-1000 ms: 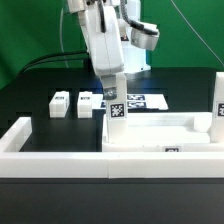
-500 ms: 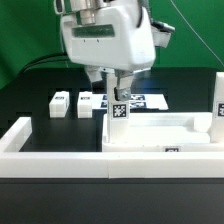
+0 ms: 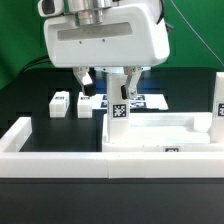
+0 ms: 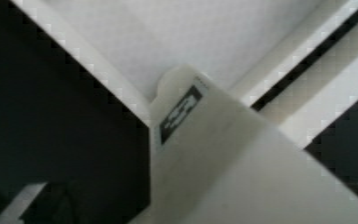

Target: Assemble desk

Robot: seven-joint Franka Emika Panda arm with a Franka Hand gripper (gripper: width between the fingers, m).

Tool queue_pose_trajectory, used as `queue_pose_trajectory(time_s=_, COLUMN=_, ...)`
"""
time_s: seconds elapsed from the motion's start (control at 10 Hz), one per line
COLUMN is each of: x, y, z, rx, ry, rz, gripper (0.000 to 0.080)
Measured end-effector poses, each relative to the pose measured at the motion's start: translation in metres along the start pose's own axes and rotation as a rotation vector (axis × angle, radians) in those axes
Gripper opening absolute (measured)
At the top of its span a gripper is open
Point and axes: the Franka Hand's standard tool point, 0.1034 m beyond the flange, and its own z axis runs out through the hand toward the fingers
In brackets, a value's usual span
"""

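The white desk tabletop (image 3: 165, 128) lies rim-up behind the front border wall, with a small tag on its front edge. One white tagged leg post (image 3: 117, 115) stands upright at the tabletop's corner on the exterior view's left. My gripper (image 3: 111, 79) hangs right over it, with the jaws spread to either side of the post's top and apart from it. A second leg post (image 3: 218, 105) stands at the right corner. Two more leg posts (image 3: 60, 104) (image 3: 87, 103) lie on the table to the left. In the wrist view the near leg post (image 4: 229, 165) fills the picture above the tabletop (image 4: 131, 40). My fingertips show at the bottom corners there.
The long low white border wall (image 3: 60, 163) runs along the front and turns back on the exterior view's left. The marker board (image 3: 145, 100) lies flat behind the tabletop. The table top is black, with a green backdrop behind it.
My hand has turned about an eighth of a turn over the standing leg post, from a slant to broad side facing the camera. The jaws now stand wider apart. The post stays in place.
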Motion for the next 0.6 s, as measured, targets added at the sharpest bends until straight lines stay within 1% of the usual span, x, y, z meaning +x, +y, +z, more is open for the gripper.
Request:
queue_pose_trajectory(time_s=0.1, x=0.0, y=-0.001, z=0.0, rx=-0.037, ry=0.01, rz=-0.169, gripper=0.0649)
queue_pose_trajectory(time_s=0.2, x=-0.002, y=-0.004, z=0.0, rx=-0.056, ry=0.011, rz=-0.293, gripper=0.0649)
queue_pose_trajectory(time_s=0.4, x=-0.006, y=-0.012, z=0.0, rx=-0.086, ry=0.005, rz=-0.522, gripper=0.0649)
queue_pose_trajectory(time_s=0.6, x=-0.01, y=-0.016, z=0.001, rx=-0.093, ry=-0.001, rz=-0.66, gripper=0.0649)
